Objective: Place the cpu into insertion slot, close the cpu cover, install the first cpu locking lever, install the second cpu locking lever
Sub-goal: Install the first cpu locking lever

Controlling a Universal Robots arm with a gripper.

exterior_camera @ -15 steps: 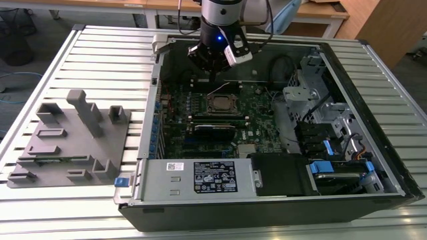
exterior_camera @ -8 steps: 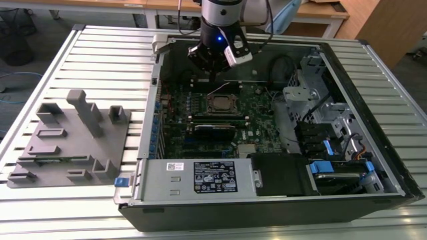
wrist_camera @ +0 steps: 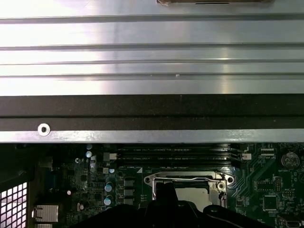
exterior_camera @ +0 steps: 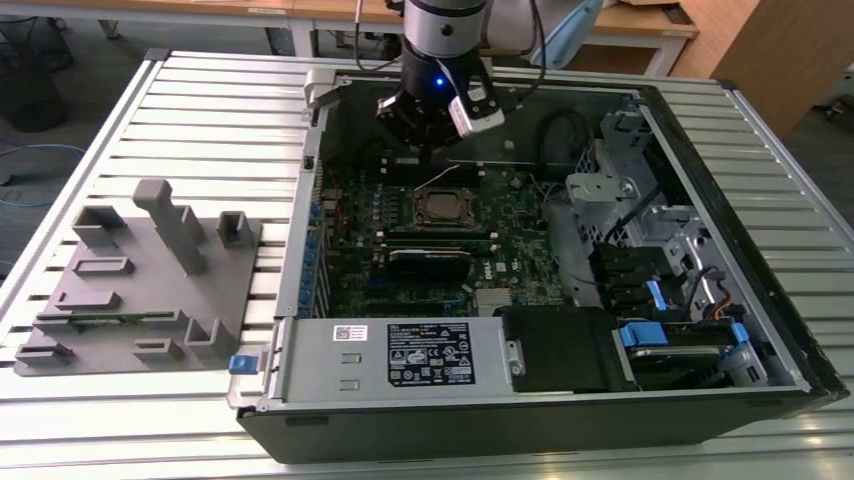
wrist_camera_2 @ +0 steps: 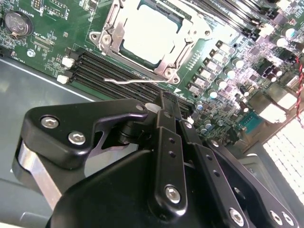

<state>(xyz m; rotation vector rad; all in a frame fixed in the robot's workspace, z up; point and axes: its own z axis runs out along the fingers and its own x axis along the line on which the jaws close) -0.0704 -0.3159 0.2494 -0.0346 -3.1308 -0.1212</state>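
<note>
You have the hand [exterior_camera: 424,148] down inside the open computer case [exterior_camera: 534,430], at the far end of the green circuit board [exterior_camera: 523,268], with its fingers [wrist_camera_2: 166,133] drawn together and nothing between them. The cpu [wrist_camera_2: 149,31] already sits in the insertion slot [exterior_camera: 445,207], its pale top showing through the cutout of the cpu cover [wrist_camera_2: 167,61], which lies flat around it. A thin wire locking lever [wrist_camera_2: 135,80] sticks out from the slot's edge over the long black memory slots [wrist_camera_2: 102,66] (just off the hand's tip, though you cannot tell whether they touch). On the tabletop [exterior_camera: 134,120], to the exterior view's left of the case, stands a grey fixture [exterior_camera: 147,280].
</note>
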